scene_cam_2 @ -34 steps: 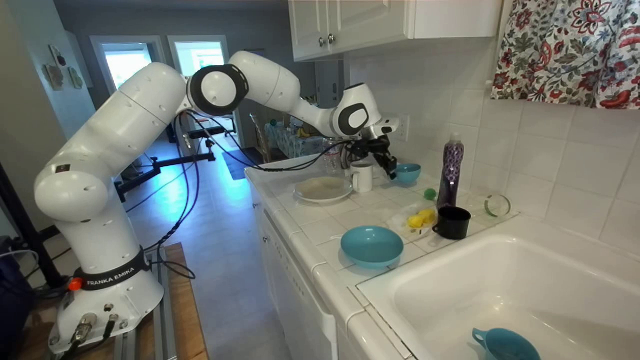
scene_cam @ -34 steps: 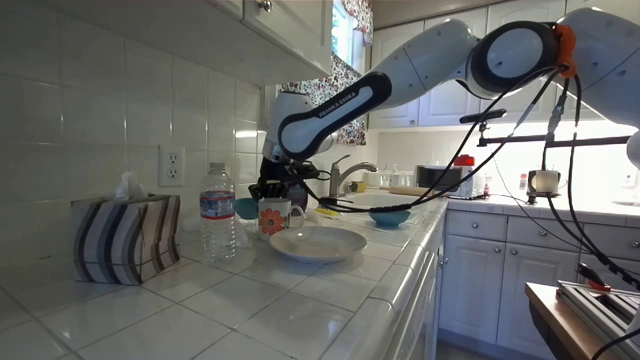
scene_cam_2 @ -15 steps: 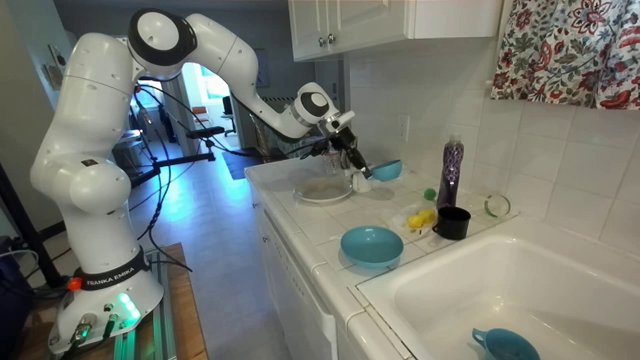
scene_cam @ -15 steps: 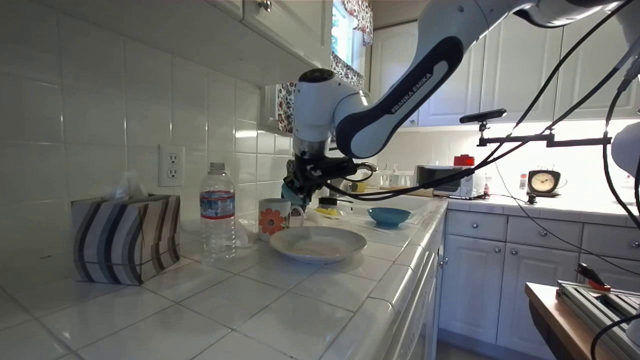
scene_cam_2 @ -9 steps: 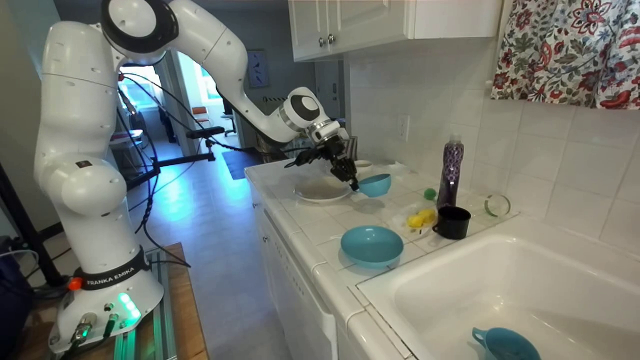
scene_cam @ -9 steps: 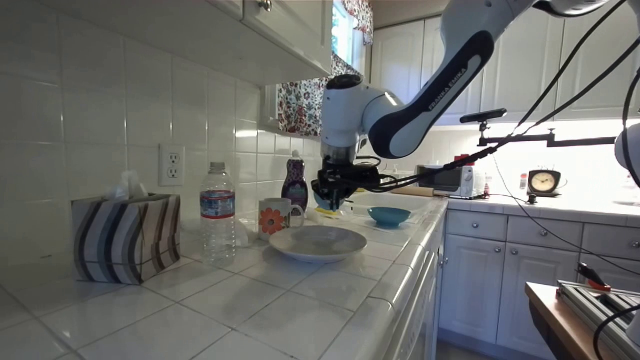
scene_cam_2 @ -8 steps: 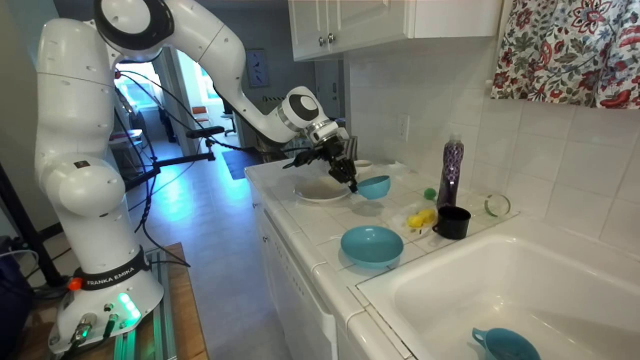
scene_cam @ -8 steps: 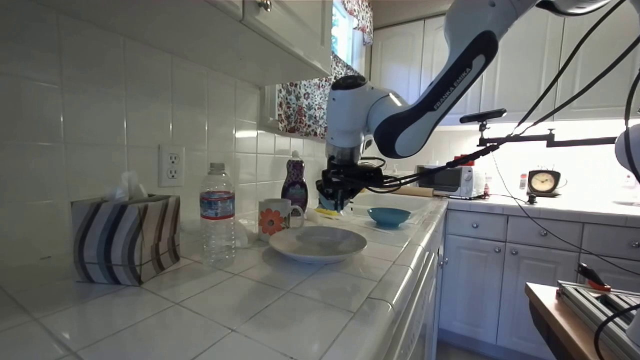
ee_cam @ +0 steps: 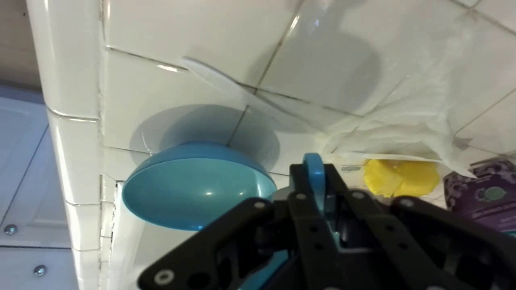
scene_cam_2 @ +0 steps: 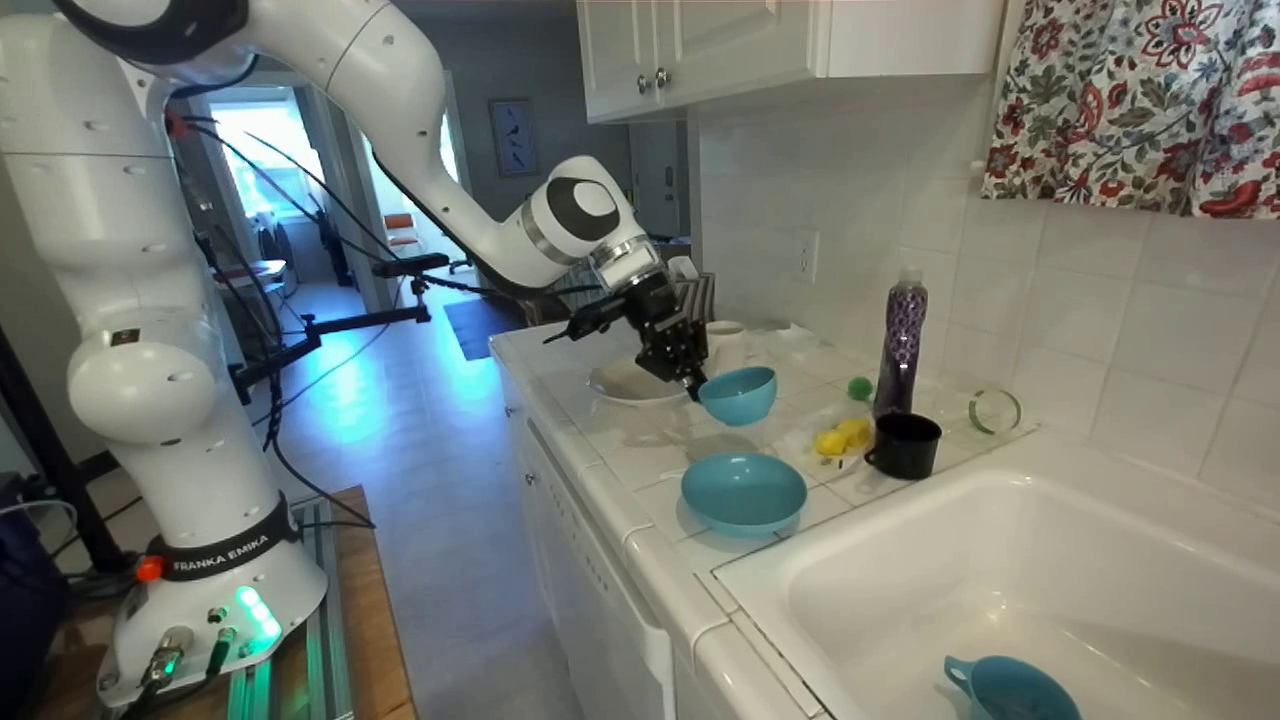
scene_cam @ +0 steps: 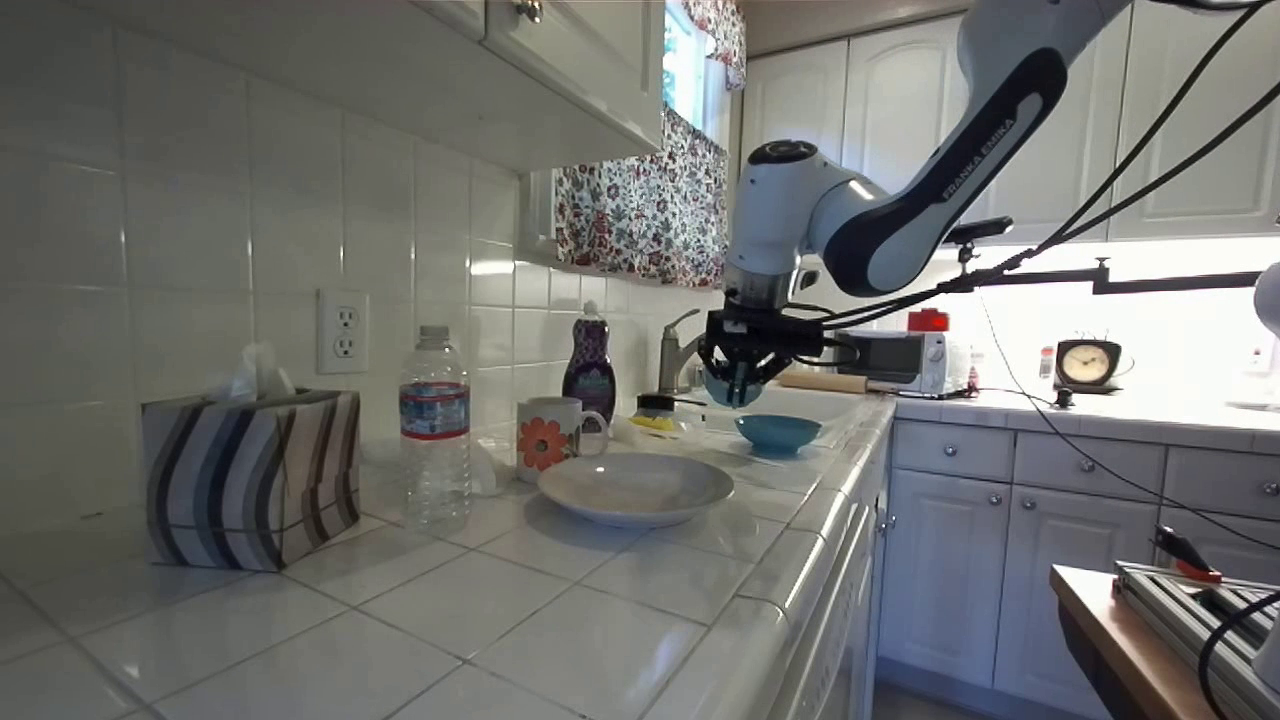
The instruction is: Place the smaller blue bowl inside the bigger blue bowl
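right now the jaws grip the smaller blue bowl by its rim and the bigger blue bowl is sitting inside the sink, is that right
Not quite: the bigger blue bowl sits on the tiled countertop beside the sink, as an exterior view shows. The jaws do grip the smaller blue bowl by its rim.

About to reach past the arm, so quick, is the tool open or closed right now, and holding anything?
Tool: closed on the rim of the smaller blue bowl.
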{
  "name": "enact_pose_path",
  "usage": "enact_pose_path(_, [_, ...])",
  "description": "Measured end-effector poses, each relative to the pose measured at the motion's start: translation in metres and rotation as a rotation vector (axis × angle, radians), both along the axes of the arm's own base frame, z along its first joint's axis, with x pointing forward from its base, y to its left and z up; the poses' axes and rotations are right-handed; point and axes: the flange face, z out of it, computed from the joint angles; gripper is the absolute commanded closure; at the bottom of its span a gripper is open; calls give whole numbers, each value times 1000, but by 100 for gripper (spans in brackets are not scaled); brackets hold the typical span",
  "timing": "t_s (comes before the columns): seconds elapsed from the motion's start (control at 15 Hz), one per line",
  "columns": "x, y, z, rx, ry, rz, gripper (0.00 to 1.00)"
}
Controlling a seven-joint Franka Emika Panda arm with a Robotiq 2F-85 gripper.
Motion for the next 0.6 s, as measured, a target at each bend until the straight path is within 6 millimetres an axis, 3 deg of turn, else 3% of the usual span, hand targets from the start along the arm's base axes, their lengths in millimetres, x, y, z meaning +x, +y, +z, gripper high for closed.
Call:
enact_pose_path(0.27, [-23,-26,1,66,-58,-25,97])
enact_pose_path(0.33, [-26,-31,0,84,-79,-22,87])
enact_pose_path(0.47, [-30,-38,-1,106,-111,-6,87])
enact_pose_path(0.53, [-30,-39,-1,108,-117,-3,97])
enact_pose_path(0.6, [-30,-38,-1,110,-119,-1,97])
